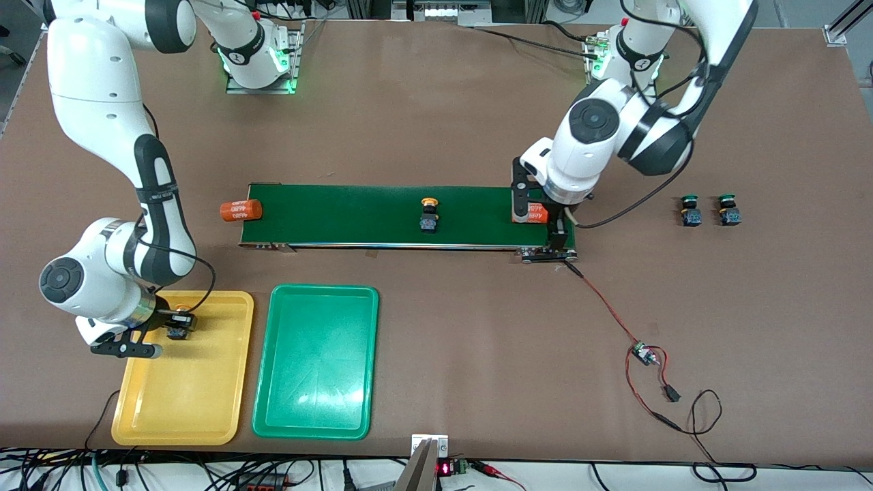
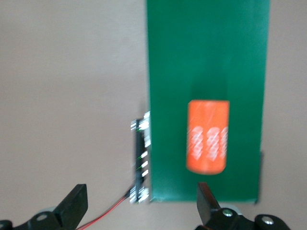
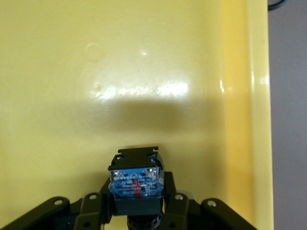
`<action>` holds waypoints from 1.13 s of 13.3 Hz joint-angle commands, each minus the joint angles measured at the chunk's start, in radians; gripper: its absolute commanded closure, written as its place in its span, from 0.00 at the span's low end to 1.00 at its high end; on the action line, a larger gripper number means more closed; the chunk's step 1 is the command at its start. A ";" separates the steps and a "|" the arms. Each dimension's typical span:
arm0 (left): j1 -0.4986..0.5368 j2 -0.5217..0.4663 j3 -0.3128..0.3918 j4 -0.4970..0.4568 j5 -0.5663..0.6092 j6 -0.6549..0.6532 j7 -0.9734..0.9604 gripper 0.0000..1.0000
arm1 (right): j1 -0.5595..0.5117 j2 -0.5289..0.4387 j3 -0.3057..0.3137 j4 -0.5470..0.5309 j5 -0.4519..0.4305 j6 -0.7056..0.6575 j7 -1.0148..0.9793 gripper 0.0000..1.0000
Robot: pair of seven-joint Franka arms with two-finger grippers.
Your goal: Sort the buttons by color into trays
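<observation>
The right gripper [image 1: 179,326] is hanging over the shallow yellow plastic tray [image 1: 204,395], fingers clamped on a small dark-bodied push-button [image 3: 135,182]. The matching green plastic tray [image 1: 317,409] is lying at the yellow tray's 3 o'clock. The left gripper [image 1: 545,228] is hovering, fingers apart, over an orange printed cylinder [image 2: 207,142] on the long dark-green belt [image 1: 341,215]. A yellow-capped button [image 1: 430,215] is sitting mid-belt. Two green-capped buttons [image 1: 691,211] are resting on the brown table [image 1: 436,102], off the belt toward the left arm's end.

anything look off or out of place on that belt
One orange cylinder lies on its side, hanging over the conveyor belt edge at the right arm's end, partly off it. Another orange cylinder lies at the belt's other end under the open left gripper. They are not buttons.
</observation>
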 commanded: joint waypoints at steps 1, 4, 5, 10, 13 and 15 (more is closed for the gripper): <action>0.057 -0.013 0.061 0.018 0.010 -0.013 0.071 0.00 | -0.018 0.015 0.011 0.028 0.000 0.010 -0.022 0.09; 0.132 -0.012 0.099 0.013 0.013 -0.011 0.077 0.00 | 0.001 -0.049 0.011 0.029 -0.003 -0.032 -0.022 0.00; 0.152 -0.010 0.121 0.013 0.007 -0.015 0.077 0.00 | 0.010 -0.086 0.009 0.031 -0.003 -0.092 -0.021 0.00; 0.190 -0.007 0.184 0.010 0.003 -0.103 -0.048 0.00 | 0.097 -0.264 0.012 0.031 -0.016 -0.463 0.058 0.00; 0.262 -0.001 0.196 0.004 -0.029 -0.148 -0.240 0.00 | 0.230 -0.313 0.011 0.031 -0.053 -0.594 0.259 0.00; 0.305 -0.001 0.210 -0.014 -0.075 -0.160 -0.381 0.00 | 0.330 -0.316 0.015 0.028 -0.058 -0.606 0.420 0.00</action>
